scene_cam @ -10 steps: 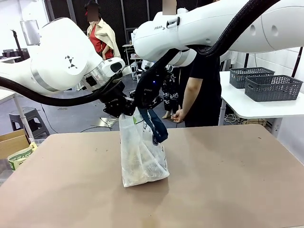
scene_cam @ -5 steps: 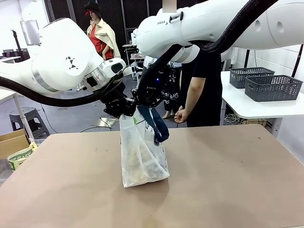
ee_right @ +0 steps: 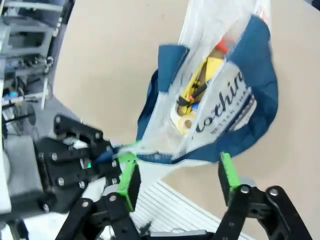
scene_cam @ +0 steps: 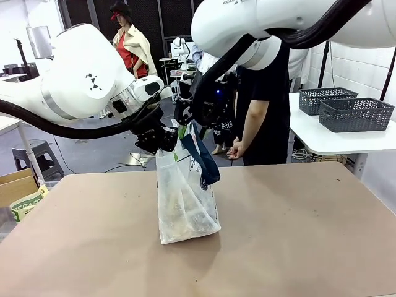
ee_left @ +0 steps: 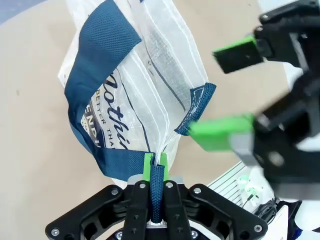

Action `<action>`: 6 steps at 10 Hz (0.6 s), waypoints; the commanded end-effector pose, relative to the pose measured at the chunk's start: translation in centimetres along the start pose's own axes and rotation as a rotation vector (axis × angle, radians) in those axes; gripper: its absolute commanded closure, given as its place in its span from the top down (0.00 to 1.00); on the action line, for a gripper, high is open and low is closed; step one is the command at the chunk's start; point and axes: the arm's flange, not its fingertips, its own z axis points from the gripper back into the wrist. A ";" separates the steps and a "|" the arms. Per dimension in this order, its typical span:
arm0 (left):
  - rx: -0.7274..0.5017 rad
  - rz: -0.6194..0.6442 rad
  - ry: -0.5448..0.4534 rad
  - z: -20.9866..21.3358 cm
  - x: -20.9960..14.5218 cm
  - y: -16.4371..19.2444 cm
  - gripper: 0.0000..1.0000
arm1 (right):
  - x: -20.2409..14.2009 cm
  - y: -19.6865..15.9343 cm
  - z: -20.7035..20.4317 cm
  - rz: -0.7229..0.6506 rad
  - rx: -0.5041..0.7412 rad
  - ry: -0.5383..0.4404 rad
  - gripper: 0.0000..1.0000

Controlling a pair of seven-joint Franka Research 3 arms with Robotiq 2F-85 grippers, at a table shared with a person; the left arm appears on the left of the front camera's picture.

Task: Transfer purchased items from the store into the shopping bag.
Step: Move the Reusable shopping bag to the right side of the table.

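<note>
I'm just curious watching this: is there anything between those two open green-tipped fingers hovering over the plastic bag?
No. In the right wrist view the right gripper has bare space between its fingers; the shopping bag sits beyond them, its handle pinched by the left gripper.

— What colours do you see on the shopping bag?
— Whitish translucent plastic, navy handles, navy round logo with white lettering. Your purchased items show yellow and orange inside.
— The bench?
— Plain tan. Claw pads green on black.
</note>
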 end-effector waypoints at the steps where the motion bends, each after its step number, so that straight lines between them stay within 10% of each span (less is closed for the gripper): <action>1: -0.006 0.009 -0.002 0.2 0.0 0.1 0.00 | -3.0 -2.2 1.2 0.112 0.028 0.058 1.00; 6: -0.006 0.009 -0.002 0.2 0.0 0.1 0.00 | -8.6 -5.4 5.0 0.734 -0.084 0.069 1.00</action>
